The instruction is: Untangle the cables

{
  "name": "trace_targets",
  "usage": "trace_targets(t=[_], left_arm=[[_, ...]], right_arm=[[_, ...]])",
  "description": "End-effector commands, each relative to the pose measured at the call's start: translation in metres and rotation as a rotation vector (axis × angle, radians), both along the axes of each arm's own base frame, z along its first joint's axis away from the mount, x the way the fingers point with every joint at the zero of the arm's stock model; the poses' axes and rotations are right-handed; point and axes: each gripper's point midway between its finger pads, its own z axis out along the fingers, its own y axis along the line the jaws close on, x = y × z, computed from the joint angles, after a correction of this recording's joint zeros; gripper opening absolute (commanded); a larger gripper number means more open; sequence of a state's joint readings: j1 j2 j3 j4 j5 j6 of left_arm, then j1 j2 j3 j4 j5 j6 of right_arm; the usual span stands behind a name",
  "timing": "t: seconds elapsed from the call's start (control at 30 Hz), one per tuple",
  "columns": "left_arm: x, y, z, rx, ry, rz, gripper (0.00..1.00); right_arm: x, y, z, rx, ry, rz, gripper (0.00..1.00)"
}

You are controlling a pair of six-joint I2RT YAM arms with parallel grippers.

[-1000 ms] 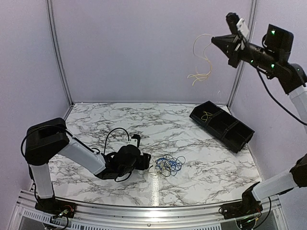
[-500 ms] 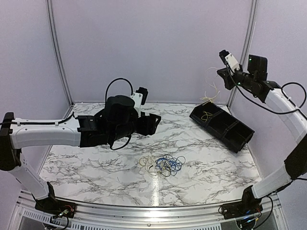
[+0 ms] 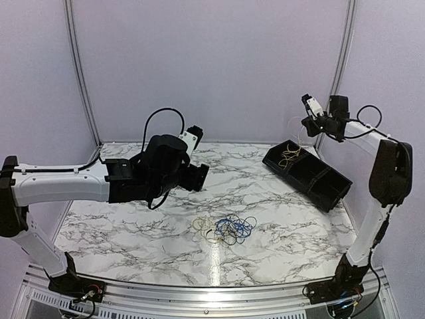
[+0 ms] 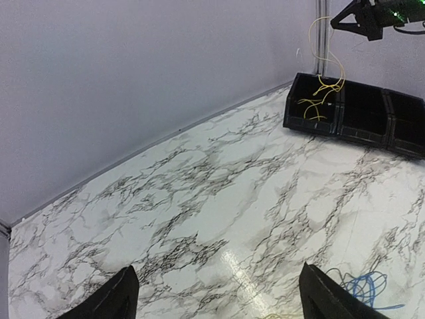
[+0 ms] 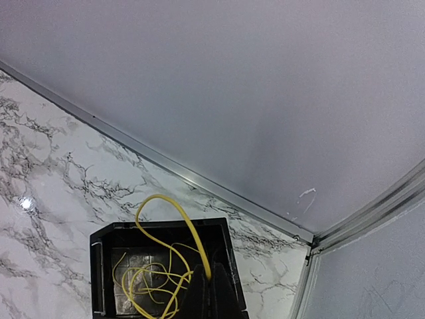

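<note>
The right arm reaches toward the upper right of the overhead view, and its fingers (image 3: 309, 123) are closed on a yellow cable (image 3: 288, 157). In the right wrist view the strand runs straight into the pinched tips at the bottom centre of the frame. From there the cable arcs up and drops in loose loops into a black bin (image 3: 319, 179), which sits at an angle on the right side of the marble tabletop (image 3: 126, 229), near the back wall. The bin has three compartments in a row. The yellow loops lie in the end one, the compartment nearest the upper left of the overhead frame (the left one as the left wrist camera sees it).

The left arm stretches across the middle left of the overhead view, raised above the tabletop. Its fingers (image 3: 200, 173) are spread wide and hold nothing; in the left wrist view they show as two dark tips at the bottom corners of the frame, with bare marble between them.

The remaining tangle of cables (image 3: 229, 229) lies on the tabletop at lower centre of the overhead frame. It is a knot of blue and black loops, with a pale yellowish coil (image 3: 201, 226) touching its left edge (how far the strands interlock cannot be made out). It sits well apart from the bin and from both sets of fingers.
</note>
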State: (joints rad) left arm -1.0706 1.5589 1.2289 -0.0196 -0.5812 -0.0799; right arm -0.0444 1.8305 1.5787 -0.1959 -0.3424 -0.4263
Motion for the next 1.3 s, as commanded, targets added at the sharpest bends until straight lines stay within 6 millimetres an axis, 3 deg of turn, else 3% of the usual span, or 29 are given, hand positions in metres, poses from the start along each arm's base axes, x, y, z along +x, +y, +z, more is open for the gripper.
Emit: trace_targets(t=[0.0,0.3,0.83,1.03,1.13,1.27], left_arm=[[0.004,0.024,-0.017,0.093,-0.008,0.082,0.87],[-0.004,0.018,-0.009,0.018,0.028,0.03,0.89],[-0.004,0.022,-0.004,0.024,0.011,0.04,0.89],[-0.005,0.022,-0.005,0.044,0.005,0.037,0.89],[-0.004,0.023,-0.004,0.053,-0.002,0.04,0.89],[-0.006,0.022,-0.003,0.052,-0.004,0.035,0.89]], right_arm=[[0.02,-0.002,0.001,0.025,0.004,-0.002,0.0],[0.045,-0.003,-0.068,0.041,0.155,-0.003,0.0],[0.046,-0.006,-0.154,0.005,0.342,-0.042,0.0],[0.046,-0.005,-0.162,0.001,0.367,-0.045,0.05],[0.04,-0.005,-0.151,-0.003,0.371,-0.051,0.21],[0.018,-0.008,-0.117,-0.018,0.293,-0.071,0.38]])
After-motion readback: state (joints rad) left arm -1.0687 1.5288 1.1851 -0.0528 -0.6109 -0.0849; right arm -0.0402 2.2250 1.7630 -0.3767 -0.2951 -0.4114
